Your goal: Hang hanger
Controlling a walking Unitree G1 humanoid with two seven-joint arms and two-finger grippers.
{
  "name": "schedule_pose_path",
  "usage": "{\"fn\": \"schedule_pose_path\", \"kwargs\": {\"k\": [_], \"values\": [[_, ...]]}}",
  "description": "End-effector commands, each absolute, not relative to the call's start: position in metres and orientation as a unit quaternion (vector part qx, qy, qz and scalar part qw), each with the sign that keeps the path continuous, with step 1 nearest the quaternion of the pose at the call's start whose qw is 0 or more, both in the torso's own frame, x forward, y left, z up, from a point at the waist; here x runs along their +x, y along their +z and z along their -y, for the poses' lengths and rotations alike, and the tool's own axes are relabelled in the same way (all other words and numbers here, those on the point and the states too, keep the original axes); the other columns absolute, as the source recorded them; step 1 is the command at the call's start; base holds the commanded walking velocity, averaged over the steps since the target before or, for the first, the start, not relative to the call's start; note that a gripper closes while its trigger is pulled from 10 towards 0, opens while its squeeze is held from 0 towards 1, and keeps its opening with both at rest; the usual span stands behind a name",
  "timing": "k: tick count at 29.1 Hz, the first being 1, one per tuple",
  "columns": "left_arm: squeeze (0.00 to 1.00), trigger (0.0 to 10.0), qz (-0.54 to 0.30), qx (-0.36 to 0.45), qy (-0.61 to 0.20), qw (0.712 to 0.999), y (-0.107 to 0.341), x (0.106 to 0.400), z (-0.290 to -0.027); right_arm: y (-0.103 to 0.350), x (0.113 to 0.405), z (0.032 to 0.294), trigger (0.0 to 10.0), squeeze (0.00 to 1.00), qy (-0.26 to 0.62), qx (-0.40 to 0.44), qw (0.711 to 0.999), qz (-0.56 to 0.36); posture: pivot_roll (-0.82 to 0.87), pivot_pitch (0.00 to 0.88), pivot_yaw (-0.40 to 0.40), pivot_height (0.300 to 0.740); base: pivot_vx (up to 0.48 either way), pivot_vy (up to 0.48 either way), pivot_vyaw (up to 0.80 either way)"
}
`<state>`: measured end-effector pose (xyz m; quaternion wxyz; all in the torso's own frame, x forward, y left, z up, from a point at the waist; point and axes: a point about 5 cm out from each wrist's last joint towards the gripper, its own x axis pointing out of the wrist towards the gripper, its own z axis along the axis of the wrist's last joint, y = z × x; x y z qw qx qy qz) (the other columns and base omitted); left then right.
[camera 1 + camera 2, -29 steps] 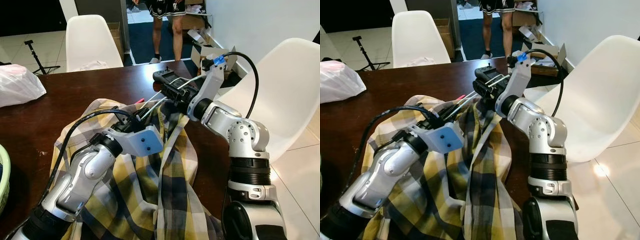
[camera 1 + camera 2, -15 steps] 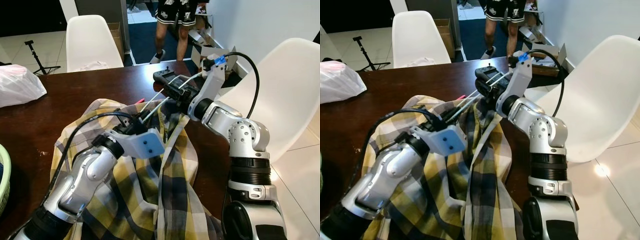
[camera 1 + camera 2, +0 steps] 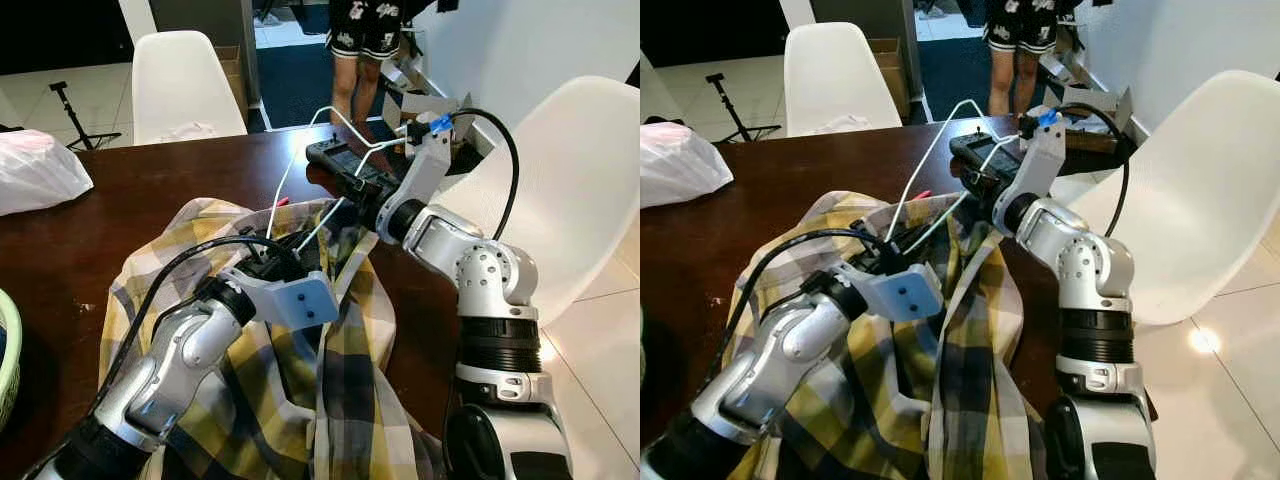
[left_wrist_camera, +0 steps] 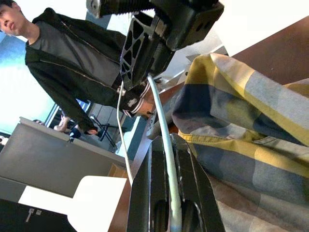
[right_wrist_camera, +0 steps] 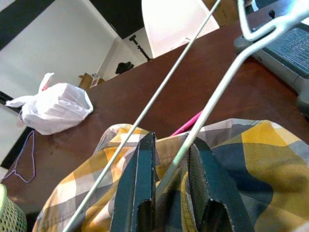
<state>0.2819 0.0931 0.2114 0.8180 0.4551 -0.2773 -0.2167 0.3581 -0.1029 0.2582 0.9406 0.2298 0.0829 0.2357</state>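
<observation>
We see the hanger [image 3: 300, 175] as a thin white wire frame, its two slender rods rising from the middle of the head views toward the upper centre, where they bend into a rounded corner above the table. It is lifted off the wood, slanting up from our left gripper above a plaid shirt [image 3: 340, 370]. The wire looks smooth and slightly glossy, round in section.

Our left gripper [image 4: 169, 193], low and left of centre in the head views, has its two black fingers pressed tight on one rod; in the left wrist view the wire runs straight up between the closed pads. Our right gripper [image 5: 169, 193], at upper centre right, has its fingers nearly together around the other rod, which passes between them in the right wrist view; they do not pinch it.

The shirt is soft woven cloth in yellow, grey and dark navy checks, crumpled in loose folds across the lower half of the frame. It lies on a dark brown wooden table [image 3: 120, 190] with a smooth, faintly shiny top. A dark flat device with keys [image 3: 335, 160] rests on the table near the right gripper. A white crinkled plastic bag [image 3: 35, 170] sits at the left edge. Two moulded white plastic chairs [image 3: 185, 85] stand by the table, and a person [image 3: 360, 40] stands at the top of the frame.
</observation>
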Motion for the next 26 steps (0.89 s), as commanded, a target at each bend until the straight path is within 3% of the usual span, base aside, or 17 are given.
{"fn": "schedule_pose_path", "kwargs": {"k": [1, 8, 9, 10, 11, 21, 26], "values": [[0.0, 0.0, 0.315, 0.446, -0.199, 0.813, 0.225, 0.28, -0.093, 0.233, 0.359, 0.111, 0.0, 0.0, 0.201, 0.223, 0.944, -0.135, 0.02, 0.145, 0.022, 0.74, 0.0, 0.0, 0.0], [0.0, 0.0, 0.3, 0.406, -0.196, 0.841, 0.225, 0.283, -0.094, 0.237, 0.36, 0.112, 0.0, 0.0, 0.203, 0.232, 0.946, -0.104, 0.02, 0.147, 0.021, 0.74, 0.0, 0.0, 0.0], [0.0, 2.4, 0.292, 0.383, -0.199, 0.854, 0.225, 0.284, -0.096, 0.238, 0.36, 0.112, 0.0, 0.0, 0.205, 0.23, 0.946, -0.096, 0.02, 0.146, 0.022, 0.74, 0.0, 0.0, 0.0], [0.0, 2.4, 0.287, 0.367, -0.201, 0.862, 0.225, 0.285, -0.096, 0.239, 0.36, 0.112, 0.0, 0.0, 0.207, 0.229, 0.947, -0.09, 0.02, 0.146, 0.022, 0.74, 0.0, 0.0, 0.0], [1.0, 10.0, 0.285, 0.348, -0.199, 0.871, 0.227, 0.285, -0.098, 0.24, 0.36, 0.113, 0.0, 0.0, 0.207, 0.224, 0.949, -0.081, 0.03, 0.146, 0.024, 0.74, 0.0, 0.0, 0.0], [1.0, 10.0, 0.278, 0.296, -0.196, 0.893, 0.23, 0.288, -0.101, 0.243, 0.361, 0.114, 0.0, 0.0, 0.205, 0.201, 0.957, -0.05, 0.04, 0.138, 0.026, 0.74, 0.0, 0.0, 0.0], [1.0, 10.0, 0.26, 0.242, -0.182, 0.917, 0.23, 0.292, -0.111, 0.249, 0.364, 0.126, 0.0, 0.0, 0.177, 0.18, 0.968, -0.004, 0.04, 0.14, 0.027, 0.74, 0.0, 0.0, 0.0]]}}
